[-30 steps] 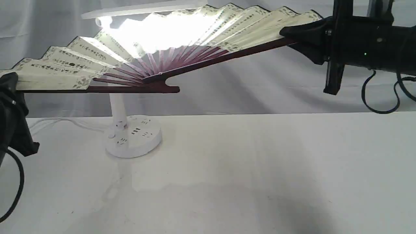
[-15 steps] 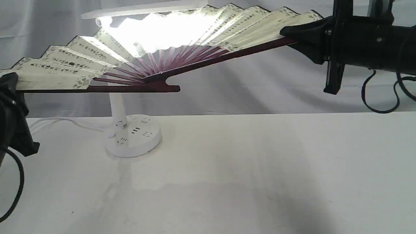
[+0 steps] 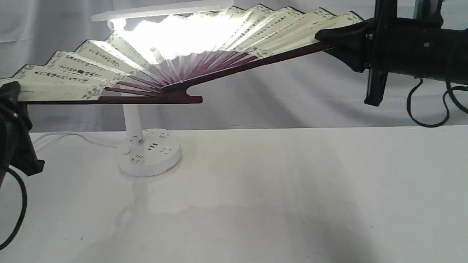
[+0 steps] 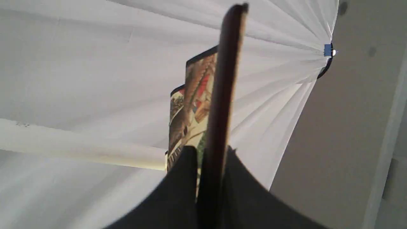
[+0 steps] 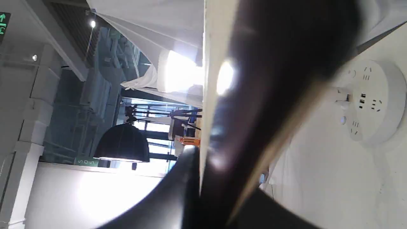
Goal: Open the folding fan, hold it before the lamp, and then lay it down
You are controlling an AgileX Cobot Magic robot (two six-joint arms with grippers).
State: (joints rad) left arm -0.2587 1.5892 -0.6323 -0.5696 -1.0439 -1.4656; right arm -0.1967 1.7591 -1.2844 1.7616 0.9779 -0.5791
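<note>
Cream paper glows as we hold the folding fan (image 3: 91, 58) spread wide, aloft before the lit lamp (image 3: 151, 155). The left gripper (image 3: 12, 89) and right gripper (image 3: 321, 36) are each clamped on one of its ends. Opening and showing look done; only laying it down remains.

The one clear change is on the right arm's black housing (image 3: 411, 61): the small green light that glows there a second ago is dark now. The folding fan (image 3: 278, 29) sits no higher at its pivot end (image 3: 190, 98) than in the earlier pictures.
</note>
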